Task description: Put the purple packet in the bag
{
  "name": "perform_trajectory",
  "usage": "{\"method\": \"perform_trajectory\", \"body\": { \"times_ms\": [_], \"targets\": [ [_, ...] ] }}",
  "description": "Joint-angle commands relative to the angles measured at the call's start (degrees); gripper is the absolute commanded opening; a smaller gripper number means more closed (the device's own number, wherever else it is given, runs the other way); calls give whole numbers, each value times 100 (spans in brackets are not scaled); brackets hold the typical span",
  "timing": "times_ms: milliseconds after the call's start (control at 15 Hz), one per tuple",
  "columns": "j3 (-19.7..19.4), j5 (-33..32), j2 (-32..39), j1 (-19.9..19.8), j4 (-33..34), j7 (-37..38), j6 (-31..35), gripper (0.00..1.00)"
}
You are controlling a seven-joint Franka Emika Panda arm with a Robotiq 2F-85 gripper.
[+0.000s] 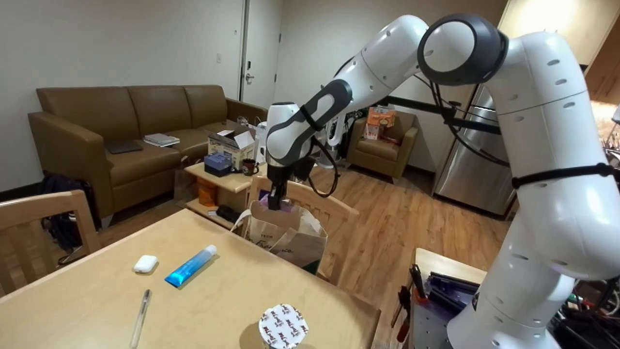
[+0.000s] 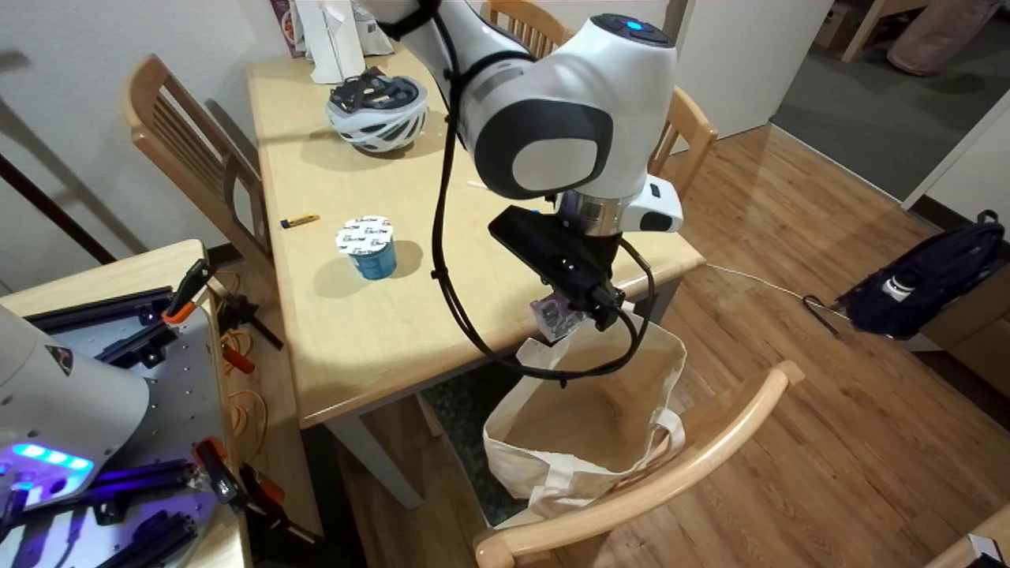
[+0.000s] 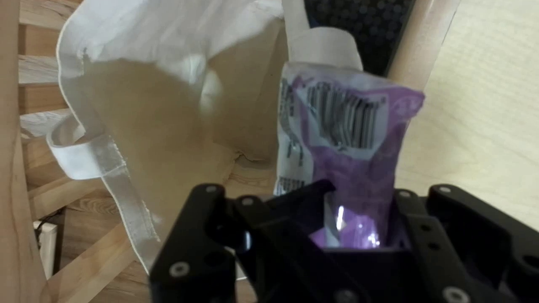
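The purple packet point(image 3: 349, 134), shiny with a white barcode panel, is between the black fingers of my gripper point(image 3: 364, 202), which is shut on it. The packet also shows in an exterior view point(image 2: 556, 317), hanging from the gripper point(image 2: 604, 314). The cream cloth bag point(image 3: 164, 122) stands open with an upright mouth on a chair by the table. The packet is above the table-side part of the bag's mouth, partly over its rim and handle in the wrist view. The bag point(image 1: 286, 240) hides part of the gripper's surroundings in an exterior view, where purple shows at the fingertips.
The wooden table point(image 2: 355, 347) edge runs close beside the bag. A chair back point(image 2: 663, 493) curves along the bag's far side. On the table are a lidded cup point(image 2: 371, 251), a helmet point(image 2: 383, 118), a blue tube point(image 1: 190, 266), a white case point(image 1: 145, 264) and a pen point(image 1: 140, 317).
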Motion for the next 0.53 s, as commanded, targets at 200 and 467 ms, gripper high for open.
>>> {"method": "perform_trajectory", "body": {
  "times_ms": [200, 467],
  "targets": [
    [-431, -317, 616, 75, 409, 398, 220, 0],
    [-487, -280, 974, 22, 570, 439, 183, 0]
  ]
}}
